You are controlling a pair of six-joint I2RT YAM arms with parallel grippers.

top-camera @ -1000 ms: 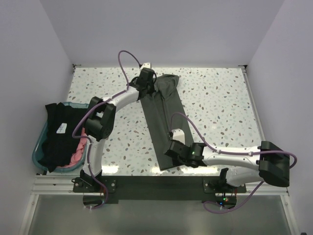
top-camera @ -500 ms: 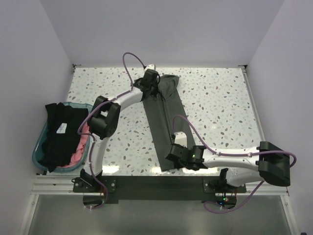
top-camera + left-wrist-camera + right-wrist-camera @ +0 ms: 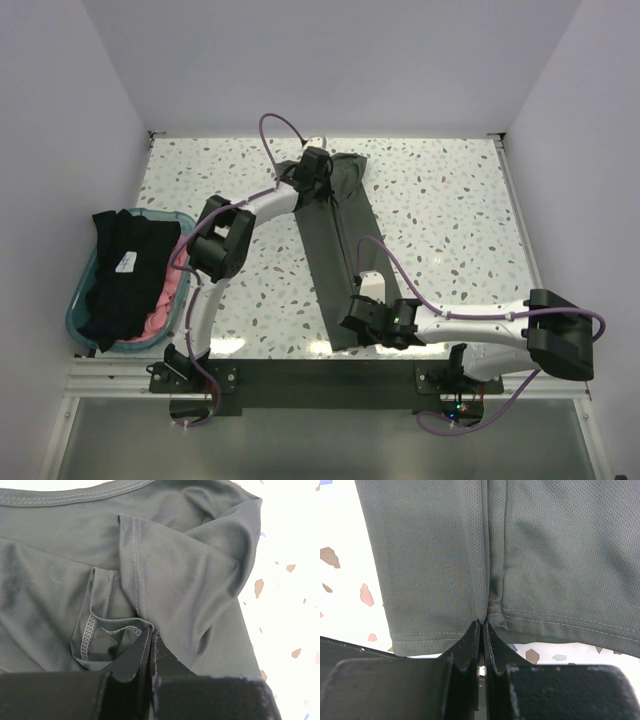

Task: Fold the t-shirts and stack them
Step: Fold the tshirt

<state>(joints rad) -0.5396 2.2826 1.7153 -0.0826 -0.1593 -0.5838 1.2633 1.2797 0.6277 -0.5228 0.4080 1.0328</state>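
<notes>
The dark olive-green t-shirt (image 3: 340,240) lies folded into a long narrow strip down the middle of the table. My left gripper (image 3: 314,168) is shut on its far end, pinching a fold of cloth near the collar and sleeve (image 3: 150,580). My right gripper (image 3: 352,320) is shut on the near hem (image 3: 485,617), where two layers meet. The black t-shirt (image 3: 125,270) and the pink t-shirt (image 3: 165,310) lie bunched in the teal tub at the left.
The teal plastic tub (image 3: 75,310) stands at the table's left edge. White walls close the table at the back and both sides. Speckled tabletop (image 3: 450,220) shows to the right of the shirt and between shirt and tub.
My left gripper has moved right along the far end, carrying the shirt's top edge with it. My right gripper has shifted slightly right and nearer with the hem. The strip now lies straighter.
</notes>
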